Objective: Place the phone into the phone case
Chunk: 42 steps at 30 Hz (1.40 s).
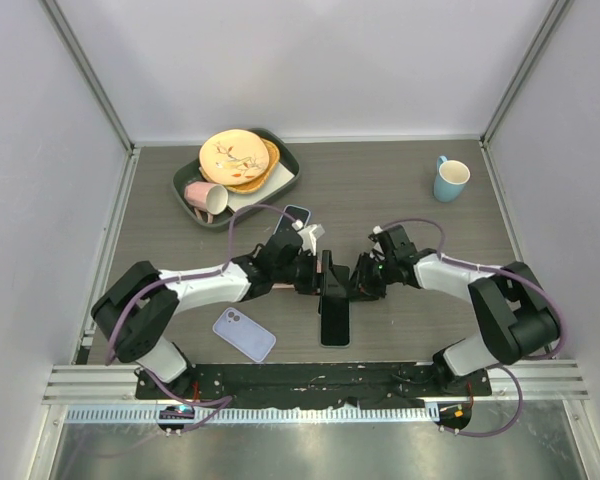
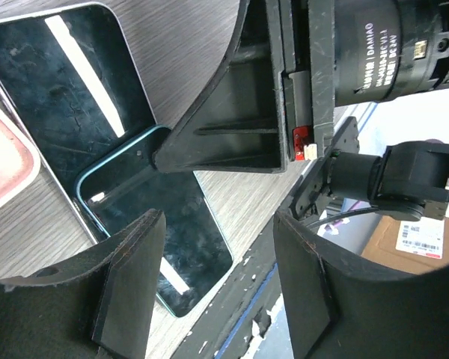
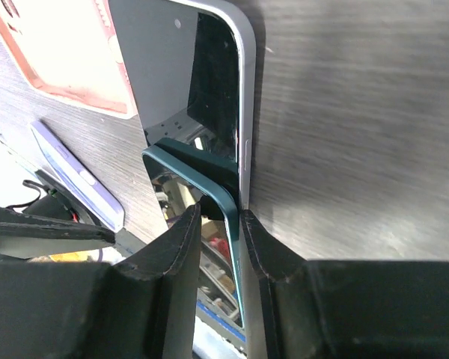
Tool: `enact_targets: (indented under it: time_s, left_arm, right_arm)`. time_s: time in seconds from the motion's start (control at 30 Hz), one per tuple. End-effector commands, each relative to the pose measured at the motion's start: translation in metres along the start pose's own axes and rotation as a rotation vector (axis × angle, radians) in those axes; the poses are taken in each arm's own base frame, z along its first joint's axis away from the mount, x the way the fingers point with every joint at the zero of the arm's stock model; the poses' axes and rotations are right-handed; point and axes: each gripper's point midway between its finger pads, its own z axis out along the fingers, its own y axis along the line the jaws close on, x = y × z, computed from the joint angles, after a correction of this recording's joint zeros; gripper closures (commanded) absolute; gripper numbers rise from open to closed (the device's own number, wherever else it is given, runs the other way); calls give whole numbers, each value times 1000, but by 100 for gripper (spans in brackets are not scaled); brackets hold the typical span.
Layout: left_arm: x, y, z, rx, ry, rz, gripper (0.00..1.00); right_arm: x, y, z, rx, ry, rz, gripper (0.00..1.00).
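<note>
Brand: you can read "DAMIAO" in white capitals, running sideways along the black motor housing [image 2: 393, 52] at the top right of the left wrist view.
Fine print beside the brand: a few shorter white lines sit next to that word on the same housing. They are too small for you to make out.
Box label: a white sticker [image 2: 419, 243] on the brown cardboard box [image 2: 380, 253], at the lower right of the same view, carries a dark barcode-like block and rows of print. It is too blurred for you to read any character.
Other views: the top external and right wrist views give you no legible writing.
</note>
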Motion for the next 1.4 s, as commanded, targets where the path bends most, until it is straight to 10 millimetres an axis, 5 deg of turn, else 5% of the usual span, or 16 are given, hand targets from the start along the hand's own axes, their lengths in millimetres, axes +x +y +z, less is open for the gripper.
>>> enact_targets:
  time_s: [0.0, 0.23, 0.5, 0.77, 1.03, 1.37]
  left_arm:
    - [4, 13, -12, -55, -27, 3, 37]
    - [-3, 28, -26, -134, -51, 40, 35]
    - [-33, 31, -41, -121, -77, 83, 34]
    - [-68, 27, -44, -21, -57, 129, 34]
    - [-72, 29, -5, 62, 123, 171, 35]
    - [-63, 58, 17, 3, 201, 139, 37]
  right_arm:
    - [-16, -9, 14, 78, -41, -105, 76]
    - [-53, 7, 20, 104, -31, -306, 71]
    - [-57, 16, -7, 129, -100, -313, 41]
    - [-12, 13, -41, 66, -86, -272, 32]
    - [67, -1, -41, -75, 60, -168, 30]
    - [89, 24, -14, -234, 137, -143, 30]
